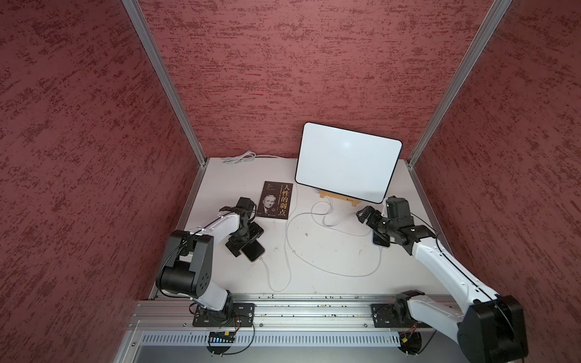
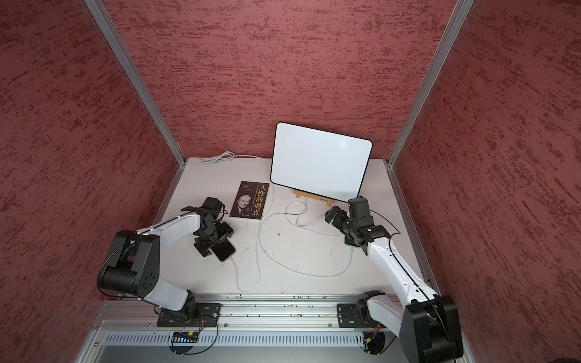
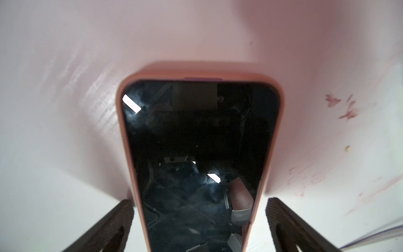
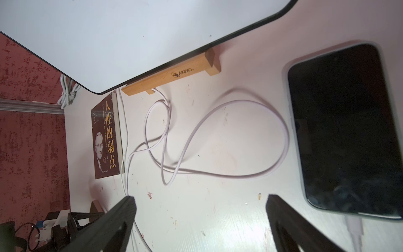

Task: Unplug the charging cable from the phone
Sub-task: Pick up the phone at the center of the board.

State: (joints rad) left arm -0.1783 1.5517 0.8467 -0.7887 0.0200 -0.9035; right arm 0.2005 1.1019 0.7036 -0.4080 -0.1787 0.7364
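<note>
Salmon-pink case on the left phone (image 1: 254,251), which lies flat, dark screen up, set diagonally on the white table (image 1: 333,245), near-left of the book (image 1: 276,199). The left cable (image 1: 261,259), white, is plugged into its near end and runs nearward into a loop. The left gripper (image 3: 199,201) hangs over this phone's far part with jaws spread wide, one black finger (image 3: 117,218) on each long side of the case. One finger sits close against the case edge and the other stands clear. Actual contact cannot be told, and nothing is clamped. The right phone (image 4: 344,131) has a pale case and also lies flat with its dark screen up, near the table's right edge. In both top views it is mostly hidden under the right arm. The right cable (image 4: 353,227), white, is plugged into its near end. The right gripper (image 4: 200,198) is far-left of this phone and near the wooden stand (image 4: 174,76). Its jaws are fully spread over bare table, with nothing between them, and the phone is just beside one finger. White cable loops cross mid-table between the two phones, and one strand runs along the book's right edge toward the far wall. Which strand belongs to which phone cannot be traced. The whiteboard (image 1: 345,160), with a dark rim, leans on the stand at far centre-right. A bundled white cord (image 1: 240,157) lies at the far left, against the red wall.
</note>
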